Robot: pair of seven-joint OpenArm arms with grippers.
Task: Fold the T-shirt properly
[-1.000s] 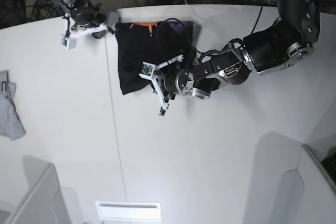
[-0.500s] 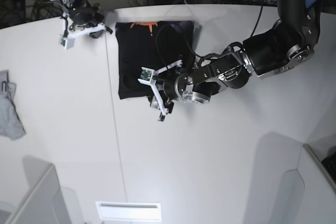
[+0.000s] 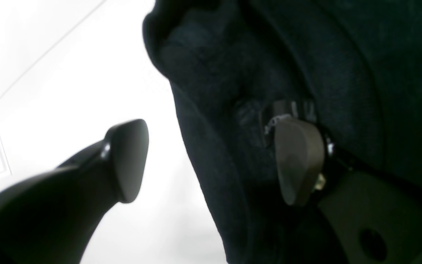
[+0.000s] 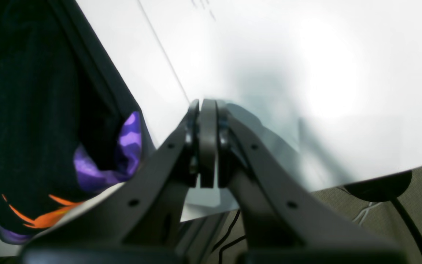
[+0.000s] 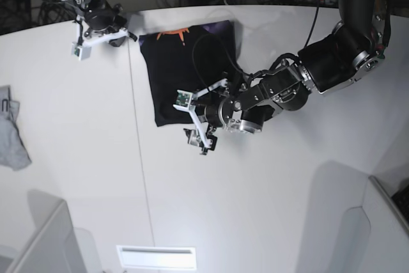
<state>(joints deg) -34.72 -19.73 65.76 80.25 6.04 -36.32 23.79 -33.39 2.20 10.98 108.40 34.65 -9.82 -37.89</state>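
Now the left pincer (image 5: 199, 137) is seen spread wide at the near edge of the T-shirt (image 5: 188, 71); in the left wrist view one finger (image 3: 128, 157) hangs over bare tabletop (image 3: 68, 91) and the other finger (image 3: 299, 161) lies against the black cloth, with nothing pinched between them. A second ago this pincer was nearly closed at that same edge, and half a second ago it was partly opened. Since then the near hem has been carried a little further toward the front of the tabletop, and its outline has been left more skewed. The right pincer (image 4: 207, 143) is pressed together on nothing, just beside the far left corner of the T-shirt, much where it was before.

The T-shirt is seen as a plain black, roughly rectangular folded pack. An orange print is shown along its far edge in the base view, and purple and orange print at the corner nearest the right pincer in the right wrist view. Its cloth is rumpled in ridges near the left pincer. It is laid flat on the white tabletop (image 5: 255, 209), toward the far side, left of the left arm. Its long axis is run from the far edge toward the near edge, slightly slanted, with the printed end pointed away.
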